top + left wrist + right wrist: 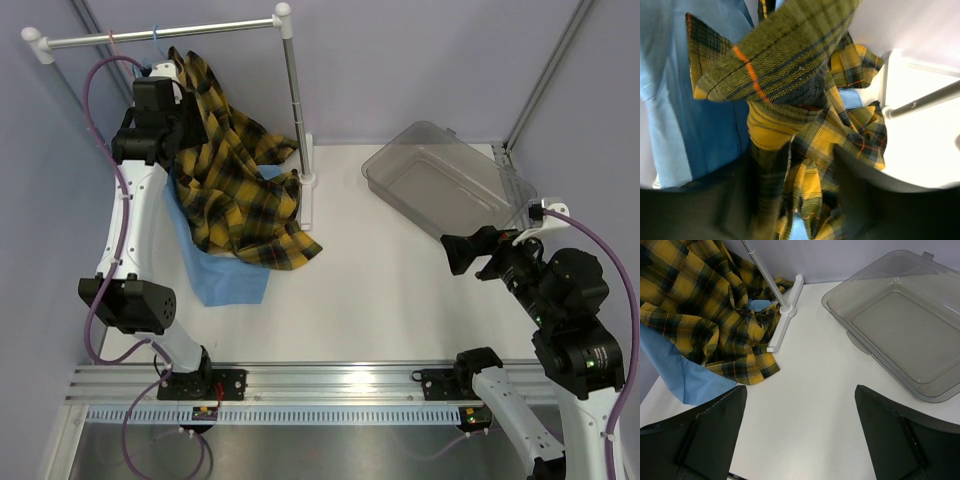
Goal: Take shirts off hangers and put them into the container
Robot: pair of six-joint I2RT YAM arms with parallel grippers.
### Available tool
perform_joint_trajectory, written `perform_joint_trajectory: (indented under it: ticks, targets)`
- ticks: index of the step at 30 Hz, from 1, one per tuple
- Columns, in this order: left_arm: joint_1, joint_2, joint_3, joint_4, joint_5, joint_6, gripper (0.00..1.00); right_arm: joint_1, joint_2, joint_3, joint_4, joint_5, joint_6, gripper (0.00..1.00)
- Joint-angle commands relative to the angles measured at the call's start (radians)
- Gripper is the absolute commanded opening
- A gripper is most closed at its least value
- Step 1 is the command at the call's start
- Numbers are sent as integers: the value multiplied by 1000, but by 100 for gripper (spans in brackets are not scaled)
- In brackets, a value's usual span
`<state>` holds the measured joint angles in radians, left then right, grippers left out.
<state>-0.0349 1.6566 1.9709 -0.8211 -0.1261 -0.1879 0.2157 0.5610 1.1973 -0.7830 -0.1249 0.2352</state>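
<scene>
The left gripper (795,200) is up at the clothes rack (160,35), pressed into the plaid shirt (235,190) just under the rail. From its wrist camera, a twisted bunch of the yellow-and-black cloth runs down between its two dark fingers (715,205). They sit close on either side, but I can't tell whether they actually pinch the cloth.

The plaid shirt hangs from the rail and spills onto the table (380,300), against the rack's post (293,100). The light blue shirt (225,270) lies beneath it and pokes out at the near side. Two small hooks sit on the rail, the red hanger (112,40) and the blue hanger (155,38), though only slivers of them show.

The right gripper (800,440) hangs high over bare table with its jaws spread wide and nothing between them. The container (440,180) lies just beyond it, well apart from the shirts.
</scene>
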Motion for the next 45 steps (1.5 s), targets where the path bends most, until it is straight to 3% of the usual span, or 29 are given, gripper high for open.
perform_joint_trajectory:
  ticks: [1, 7, 11, 23, 38, 45]
  targets:
    - [6, 3, 51, 25, 35, 25, 49, 7, 14, -10, 27, -30, -10, 100]
    - [6, -12, 83, 25, 49, 61, 16, 5, 17, -25, 42, -50, -4, 99]
    - [6, -38, 97, 25, 74, 67, 0, 7, 22, -24, 37, -53, -2, 99]
    - [4, -161, 169, 28, 149, 87, 0, 7, 23, -30, 18, -61, -17, 99]
    - [-14, -549, -301, 28, 319, 47, 0, 5, 43, -25, 37, -84, -24, 100]
    - [-31, -716, -359, 27, 532, 91, 0, 5, 63, -38, 60, -120, -1, 99]
